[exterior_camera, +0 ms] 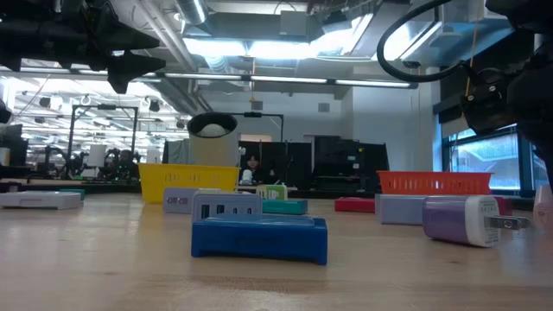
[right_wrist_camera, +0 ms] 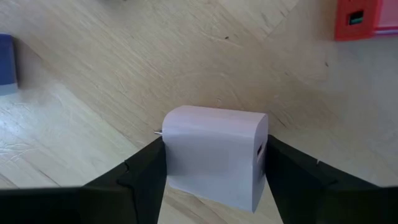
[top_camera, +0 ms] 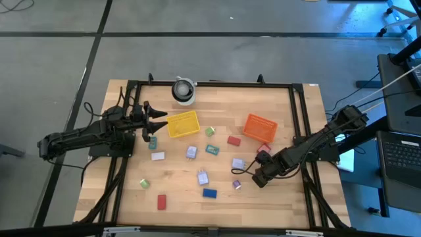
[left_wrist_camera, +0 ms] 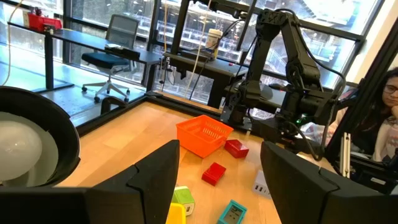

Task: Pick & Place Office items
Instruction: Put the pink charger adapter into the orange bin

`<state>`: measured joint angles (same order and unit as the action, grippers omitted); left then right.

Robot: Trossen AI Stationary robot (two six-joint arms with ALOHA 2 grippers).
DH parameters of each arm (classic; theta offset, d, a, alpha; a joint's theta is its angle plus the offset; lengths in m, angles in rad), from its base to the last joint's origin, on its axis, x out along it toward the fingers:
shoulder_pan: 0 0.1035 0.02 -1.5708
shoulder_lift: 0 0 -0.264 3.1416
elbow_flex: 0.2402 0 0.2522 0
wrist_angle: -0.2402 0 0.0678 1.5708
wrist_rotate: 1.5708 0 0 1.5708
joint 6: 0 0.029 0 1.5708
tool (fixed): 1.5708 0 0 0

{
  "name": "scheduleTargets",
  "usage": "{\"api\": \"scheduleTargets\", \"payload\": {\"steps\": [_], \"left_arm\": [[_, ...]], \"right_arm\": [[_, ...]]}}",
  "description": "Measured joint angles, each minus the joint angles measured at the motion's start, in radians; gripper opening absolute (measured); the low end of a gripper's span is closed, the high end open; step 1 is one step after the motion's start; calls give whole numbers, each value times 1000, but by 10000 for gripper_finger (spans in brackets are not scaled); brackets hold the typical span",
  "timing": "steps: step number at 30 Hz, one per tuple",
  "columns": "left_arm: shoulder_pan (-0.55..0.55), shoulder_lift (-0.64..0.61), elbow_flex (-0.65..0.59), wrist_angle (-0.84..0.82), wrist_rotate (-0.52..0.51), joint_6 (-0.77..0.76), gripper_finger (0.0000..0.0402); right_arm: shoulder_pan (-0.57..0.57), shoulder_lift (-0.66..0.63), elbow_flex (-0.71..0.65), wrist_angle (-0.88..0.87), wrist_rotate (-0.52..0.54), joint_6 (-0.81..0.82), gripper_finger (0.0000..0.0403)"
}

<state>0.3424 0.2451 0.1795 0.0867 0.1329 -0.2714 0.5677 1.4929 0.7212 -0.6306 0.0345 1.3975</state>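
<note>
The office items are small flat blocks scattered on the wooden table: a red one [top_camera: 162, 201], a blue one [top_camera: 209, 193], a teal one [top_camera: 212, 150], a lavender one [top_camera: 191, 152] and others. My right gripper [top_camera: 258, 178] points down near the table's right side, shut on a pale lavender block [right_wrist_camera: 214, 152]; in the high view the gripper hides that block. At the table's left, my left gripper [top_camera: 158, 122] stands level above the wood beside the yellow basket [top_camera: 183, 124], fingers [left_wrist_camera: 155, 180] open with nothing between them. My right gripper pinches the lavender block between its two fingers, one on the end with the metal prong [right_wrist_camera: 169, 149], the other on the end with the small port [right_wrist_camera: 260, 155]. The fingers come from above, pointing down. The block lies flat at the table top, and no gap shows under it.
An orange mesh basket [top_camera: 260, 127] stands at the back right, with a red block [top_camera: 263, 149] near it. A round white and black object [top_camera: 183, 90] sits at the far edge. A dark frame [top_camera: 299, 118] runs around the table. A person sits beyond the table's right side [left_wrist_camera: 388, 106].
</note>
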Motion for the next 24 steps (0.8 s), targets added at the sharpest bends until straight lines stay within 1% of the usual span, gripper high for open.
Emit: {"api": "scheduleTargets", "payload": {"steps": [6,12,16,22,24], "left_arm": [[0,0,0,0,0,-4,222],[0,0,0,0,0,-4,222],[0,0,0,3,0,-4,222],[0,0,0,13,0,-4,222],[0,0,0,18,0,-4,222]], "right_arm": [[0,-5,17,1,10,-24,232],[-4,-48,41,-24,69,-40,232],[-16,-89,54,-34,131,-44,230],[-54,-165,69,-52,262,-85,230],[-72,-198,69,-55,320,-112,230]]}}
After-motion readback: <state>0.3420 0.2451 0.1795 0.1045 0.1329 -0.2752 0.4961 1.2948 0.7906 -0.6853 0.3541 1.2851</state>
